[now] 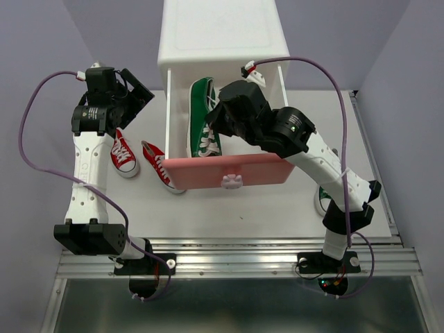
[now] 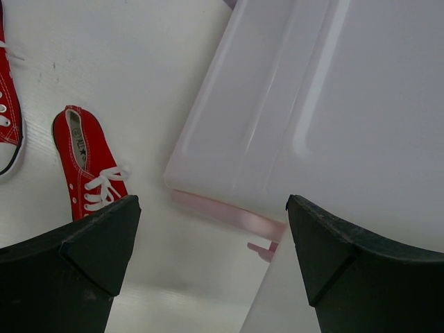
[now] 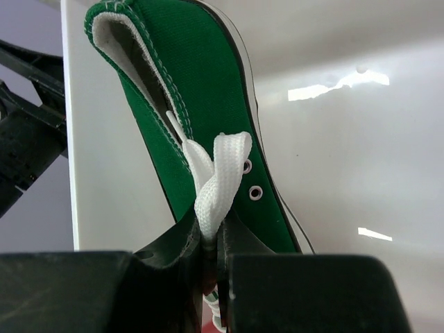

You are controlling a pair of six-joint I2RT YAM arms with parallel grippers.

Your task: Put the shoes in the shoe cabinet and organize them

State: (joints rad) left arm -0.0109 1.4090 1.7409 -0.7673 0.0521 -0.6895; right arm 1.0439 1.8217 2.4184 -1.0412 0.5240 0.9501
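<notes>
Placement step was in hand. The right tool (image 3: 211, 243) was pinching a green shoe (image 3: 201, 104) by its tongue and lace, inside the cabinet's (image 1: 222, 35) open drawer (image 1: 229, 170). The left tool (image 2: 211, 257) was spread and empty. Two red shoes (image 1: 125, 154) lay toward the left edge of the bench (image 1: 208, 215), and a second green shoe (image 1: 322, 200) lay near its right edge. The next move likely called for lowering, releasing and withdrawing.

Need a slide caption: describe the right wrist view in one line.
Right gripper pinching a green sneaker by its white lace inside the open drawer.

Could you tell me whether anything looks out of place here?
One red shoe lies askew, its toe at the open drawer's front corner. The green shoe in the drawer is tilted, pinched by its lace in the right gripper.
</notes>
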